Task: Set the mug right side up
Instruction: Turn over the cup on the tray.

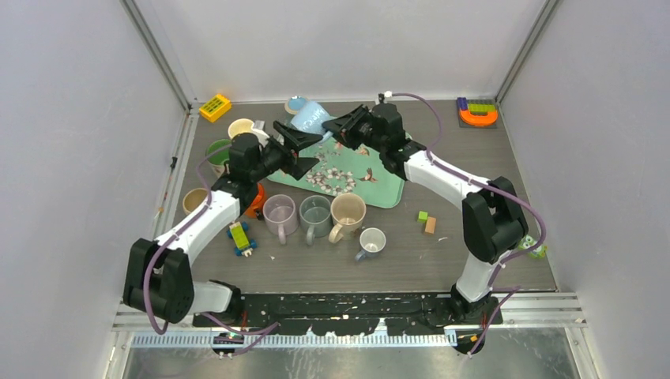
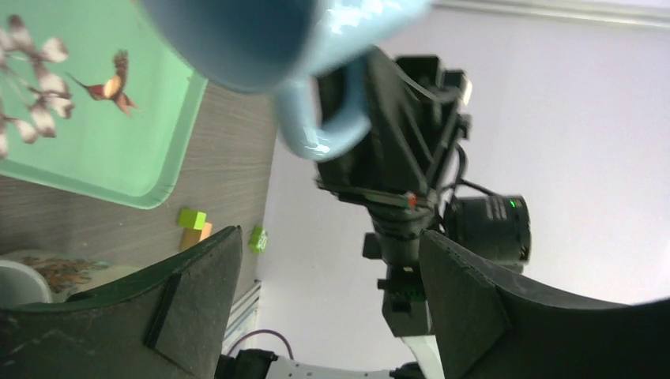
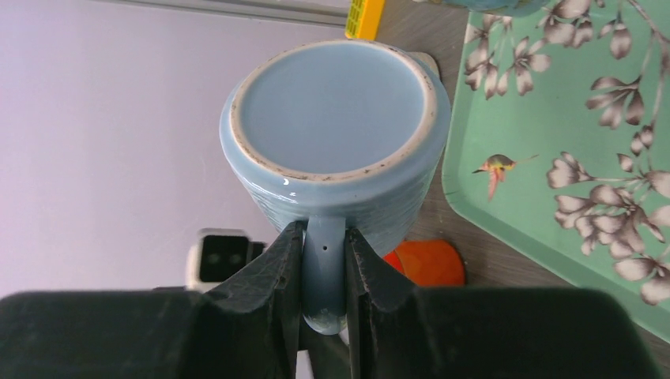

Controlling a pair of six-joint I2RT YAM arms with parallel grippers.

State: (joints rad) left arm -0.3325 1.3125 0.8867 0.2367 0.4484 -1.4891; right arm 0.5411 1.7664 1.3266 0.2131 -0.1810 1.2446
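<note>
Blue mug [image 3: 336, 110] aloft, clamped by its handle in right gripper [image 3: 324, 237], base toward wrist; left gripper [image 2: 330, 237] apart, mug just ahead. Likely stiff, slick, chippable; safest taken across wall.

1. The dark wood-grain bench [image 1: 316, 264] bears a green floral tray [image 1: 379, 193].
2. Just in front of the tray stand a lilac mug [image 1: 280, 215], a greyish mug [image 1: 315, 215], a beige mug [image 1: 348, 213] and a small pale mug [image 1: 371, 241].
3. A yellow block [image 1: 215, 107] lies at the far left corner.

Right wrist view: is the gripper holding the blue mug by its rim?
No, the right gripper pinches the handle of the blue mug, not its rim.
</note>
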